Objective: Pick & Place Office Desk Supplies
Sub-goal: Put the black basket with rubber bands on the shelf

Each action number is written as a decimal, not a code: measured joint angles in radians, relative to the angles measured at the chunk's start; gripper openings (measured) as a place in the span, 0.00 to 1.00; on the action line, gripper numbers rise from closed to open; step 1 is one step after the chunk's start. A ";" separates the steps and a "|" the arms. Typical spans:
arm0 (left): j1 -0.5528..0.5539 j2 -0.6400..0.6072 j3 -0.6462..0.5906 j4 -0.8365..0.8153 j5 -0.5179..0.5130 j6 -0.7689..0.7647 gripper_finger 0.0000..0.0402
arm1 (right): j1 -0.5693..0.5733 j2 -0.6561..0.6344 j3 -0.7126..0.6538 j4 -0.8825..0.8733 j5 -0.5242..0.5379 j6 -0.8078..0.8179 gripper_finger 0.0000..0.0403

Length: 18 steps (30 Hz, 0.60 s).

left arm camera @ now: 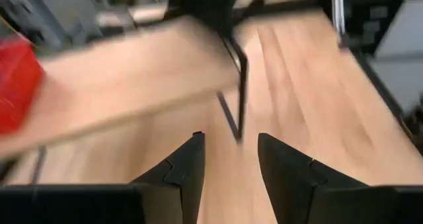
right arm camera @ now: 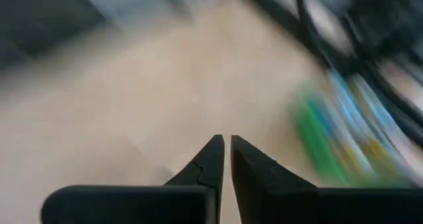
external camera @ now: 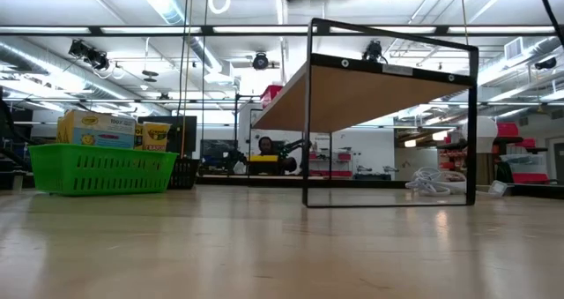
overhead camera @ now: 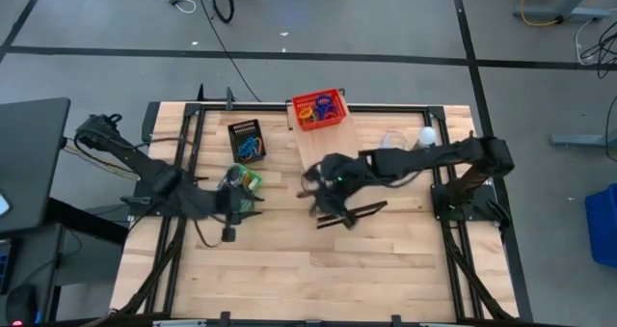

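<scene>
Pale wood table point(overhead camera: 289, 269) carries all items. Red basket point(overhead camera: 318, 109) sits on the raised wooden shelf point(overhead camera: 323, 139) at the far edge, holding coloured loops point(overhead camera: 321, 106) (blue and orange visible). Black basket point(overhead camera: 247, 140) stands just left of the shelf, with blue loops inside. Green basket point(external camera: 101, 169) sits nearer the left arm and holds 2 crayon boxes point(external camera: 99, 129), upright, seen best in the low view.

Left gripper point(left arm camera: 230, 159) hangs beside the green basket, fingers point(left arm camera: 188, 168) apart with nothing between them.

Right gripper point(right arm camera: 227, 154) is over bare table near the middle, by the near left corner of the shelf; fingertips almost together, a thin gap only, holding nothing (view blurred).

White bulb point(overhead camera: 426, 135) rests near the far right corner.
</scene>
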 joint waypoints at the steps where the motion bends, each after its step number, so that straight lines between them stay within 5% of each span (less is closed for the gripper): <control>1: -0.008 0.018 0.000 -0.024 0.009 -0.022 0.36 | 0.011 -0.011 0.000 0.036 -0.105 0.038 0.09; 4: -0.047 0.078 -0.004 -0.064 0.014 -0.060 0.36 | 0.042 -0.061 0.001 0.114 -0.354 0.103 0.10; 6: -0.075 0.108 -0.037 0.002 0.009 -0.055 0.36 | 0.070 -0.095 -0.002 0.129 -0.371 0.107 0.10; 11: -0.100 0.119 -0.228 0.334 -0.064 -0.012 0.36 | 0.157 -0.188 -0.005 0.126 -0.165 0.091 0.10; 18: -0.022 0.041 -0.470 0.653 -0.118 0.020 0.36 | 0.193 -0.343 -0.021 0.007 -0.068 0.182 0.10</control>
